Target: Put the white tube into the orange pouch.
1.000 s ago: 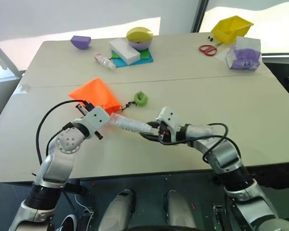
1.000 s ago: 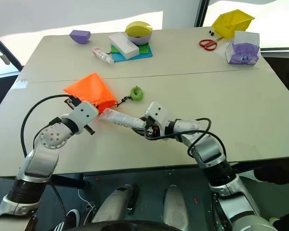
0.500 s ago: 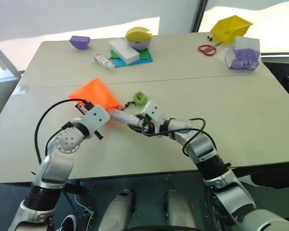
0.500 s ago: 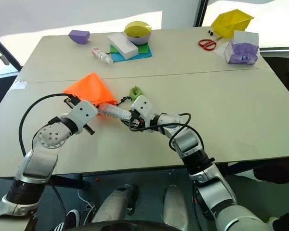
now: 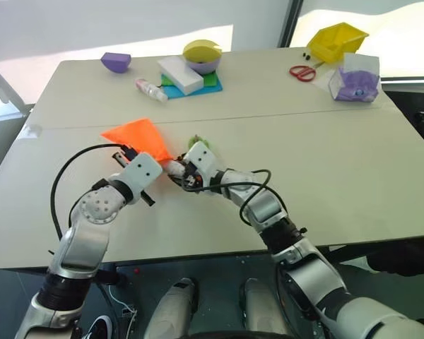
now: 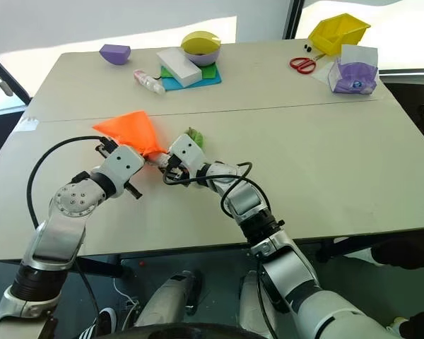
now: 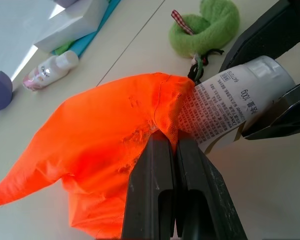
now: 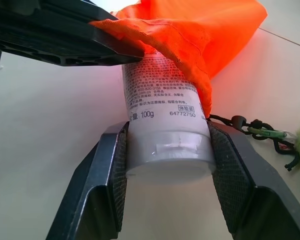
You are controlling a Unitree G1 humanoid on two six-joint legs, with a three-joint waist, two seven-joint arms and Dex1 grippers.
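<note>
Right wrist view shows my right tool [image 8: 167, 165] clamped on the cap end of the white tube [image 8: 162, 107], whose far end already sits inside the mouth of the orange pouch [image 8: 200, 37]. My left tool [image 7: 172, 150] is closed tight, pinching the pouch's rim to hold the mouth up off the bench [image 5: 325, 162]. I judge the insertion about half done: the printed body and cap are outside, so I must push further, then release.

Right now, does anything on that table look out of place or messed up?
Nothing stands out. The small white squeeze tube sticks halfway out of the neon-orange fabric pouch, but the right end effector is simply holding it there.
</note>
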